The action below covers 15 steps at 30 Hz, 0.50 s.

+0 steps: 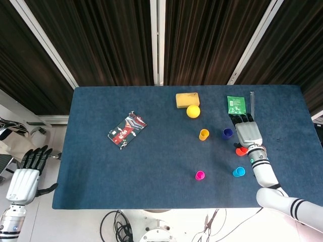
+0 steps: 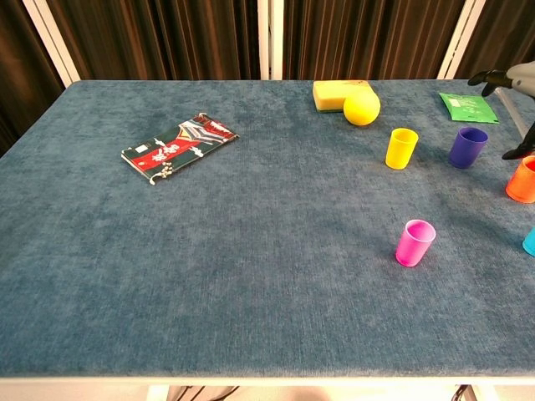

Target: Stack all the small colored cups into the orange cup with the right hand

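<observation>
The orange cup (image 1: pixel 240 150) (image 2: pixel 522 180) stands upright at the table's right, partly hidden under my right hand (image 1: pixel 246 132) in the head view. That hand hovers palm down with its fingers spread and holds nothing. In the chest view its fingers and part of its grey body show at the right edge. Just left of it is the purple cup (image 1: pixel 227 133) (image 2: pixel 466 147). The yellow cup (image 1: pixel 203 134) (image 2: pixel 401 148), the pink cup (image 1: pixel 200 175) (image 2: pixel 415 242) and the cyan cup (image 1: pixel 238 172) stand apart. My left hand (image 1: pixel 25 174) hangs off the table's left side, fingers spread.
Behind the cups lie a yellow sponge (image 1: pixel 187 99), a yellow ball (image 1: pixel 193 111), a green packet (image 1: pixel 235 105) and a clear strip (image 1: pixel 252 101). A patterned packet (image 1: pixel 126 130) lies at the table's left middle.
</observation>
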Tool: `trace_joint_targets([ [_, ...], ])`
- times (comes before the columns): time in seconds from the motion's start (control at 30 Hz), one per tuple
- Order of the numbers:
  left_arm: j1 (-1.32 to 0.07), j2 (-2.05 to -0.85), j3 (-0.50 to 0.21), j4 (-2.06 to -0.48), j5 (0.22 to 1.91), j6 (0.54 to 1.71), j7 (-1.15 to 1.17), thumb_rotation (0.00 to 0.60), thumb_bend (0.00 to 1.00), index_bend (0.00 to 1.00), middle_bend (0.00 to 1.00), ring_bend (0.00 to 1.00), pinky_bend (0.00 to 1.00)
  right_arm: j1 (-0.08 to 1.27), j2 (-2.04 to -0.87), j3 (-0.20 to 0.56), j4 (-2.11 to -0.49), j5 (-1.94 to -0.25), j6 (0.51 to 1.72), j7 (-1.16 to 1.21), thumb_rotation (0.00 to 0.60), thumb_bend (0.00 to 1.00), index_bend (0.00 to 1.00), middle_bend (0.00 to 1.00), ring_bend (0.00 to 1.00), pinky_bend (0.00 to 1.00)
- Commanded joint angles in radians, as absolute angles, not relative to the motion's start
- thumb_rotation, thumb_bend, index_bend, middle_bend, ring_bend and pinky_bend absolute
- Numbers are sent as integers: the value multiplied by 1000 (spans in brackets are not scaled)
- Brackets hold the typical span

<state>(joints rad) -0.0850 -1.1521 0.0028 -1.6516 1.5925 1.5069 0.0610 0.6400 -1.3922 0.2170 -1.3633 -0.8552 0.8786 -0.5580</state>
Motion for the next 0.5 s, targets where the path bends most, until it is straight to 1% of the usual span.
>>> trace_joint_targets([
  [0.03, -85, -1149, 2, -1649, 1592, 1508, 55, 600, 70, 33, 0, 0, 0, 660, -1425, 210, -1326, -837, 871, -563, 600, 96, 0, 150, 111, 46],
  [0.23, -83, -1143, 1, -1646, 1590, 1512, 46, 600, 70, 33, 0, 0, 0, 677, -1456, 206, -1291, -831, 877, -551, 600, 127, 41, 187, 166, 108],
  [0.5, -83, -1138, 2, -1641, 1589, 1512, 38, 600, 70, 33, 0, 0, 0, 708, -1489, 194, -1261, -817, 863, -562, 600, 151, 92, 202, 201, 125],
])
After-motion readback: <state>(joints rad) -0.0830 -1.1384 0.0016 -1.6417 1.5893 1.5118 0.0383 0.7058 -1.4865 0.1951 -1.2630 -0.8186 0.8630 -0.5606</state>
